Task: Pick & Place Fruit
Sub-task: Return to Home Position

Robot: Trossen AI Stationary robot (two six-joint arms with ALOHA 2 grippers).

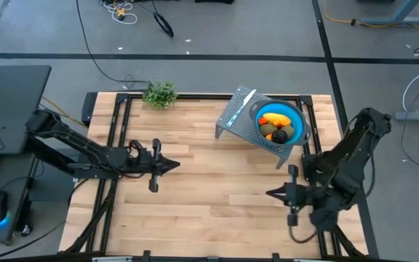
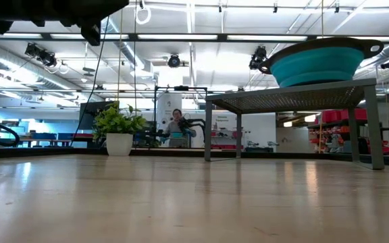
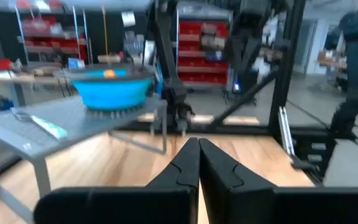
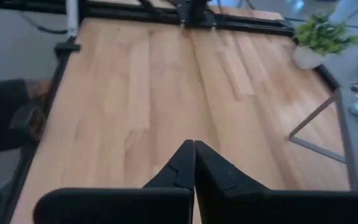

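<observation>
The bowl is bright blue; the fruit inside it is orange, yellow, olive green and one dark piece; the shelf under the bowl is grey with a pattern of tiny holes; the knife just beside the bowl is silver with a blue-green handle; the table is pale wood in long stripes; the plant, well apart from the bowl, is green in a white pot; the left gripper and right gripper are black.
</observation>
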